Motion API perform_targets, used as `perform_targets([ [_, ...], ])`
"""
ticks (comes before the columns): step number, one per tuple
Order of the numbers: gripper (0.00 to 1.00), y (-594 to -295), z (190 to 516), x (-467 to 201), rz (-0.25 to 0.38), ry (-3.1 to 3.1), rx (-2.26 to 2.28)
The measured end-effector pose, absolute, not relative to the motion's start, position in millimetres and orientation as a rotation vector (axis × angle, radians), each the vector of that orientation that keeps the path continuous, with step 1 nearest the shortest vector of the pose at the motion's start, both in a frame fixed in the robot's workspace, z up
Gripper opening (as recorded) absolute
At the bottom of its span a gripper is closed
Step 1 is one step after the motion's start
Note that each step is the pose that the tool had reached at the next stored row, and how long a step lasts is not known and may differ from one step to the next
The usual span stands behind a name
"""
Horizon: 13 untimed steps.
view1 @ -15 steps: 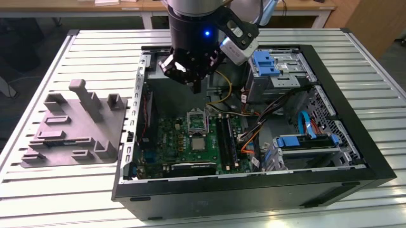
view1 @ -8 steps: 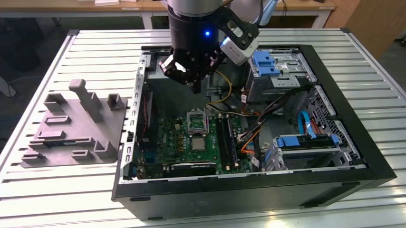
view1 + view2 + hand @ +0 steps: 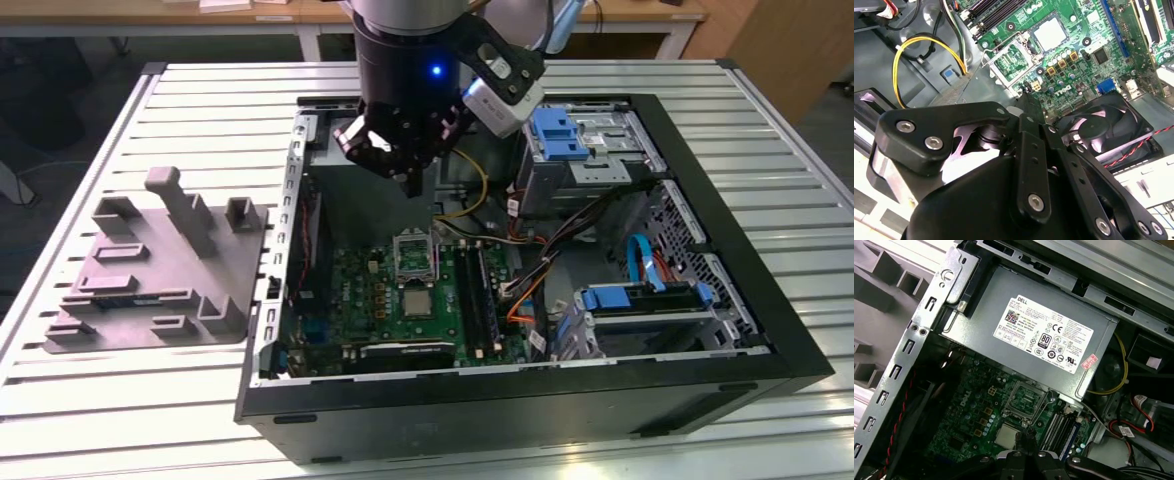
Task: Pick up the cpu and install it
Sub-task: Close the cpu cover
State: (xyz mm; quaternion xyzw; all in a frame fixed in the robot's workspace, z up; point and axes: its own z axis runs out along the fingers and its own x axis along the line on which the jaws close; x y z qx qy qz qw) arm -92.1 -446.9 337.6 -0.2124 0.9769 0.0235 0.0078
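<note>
- exterior view: my gripper [image 3: 414, 180] hangs inside the open case [image 3: 747, 300], fingers drawn together on nothing that i can see.
- the cpu [image 3: 418, 301] lies flat on the green motherboard [image 3: 354, 300], just nearer than the socket frame [image 3: 414, 256] (hinged open) and well below the fingertips, toward the case's near wall.

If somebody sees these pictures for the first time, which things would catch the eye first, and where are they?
First comes the open computer case lying on the slatted table, with the green motherboard on its floor. The black claw hangs above the case's far end, over the board. On the board, the cpu sits as a small pale square just nearer than the open socket frame, and the big grey box with a white label stands beyond the board.
</note>
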Motion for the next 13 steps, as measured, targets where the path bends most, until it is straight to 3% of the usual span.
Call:
perform_targets([
  [13, 0.11, -447.9, 327.3, -80.5, 0.11, 3.034, -0.741],
])
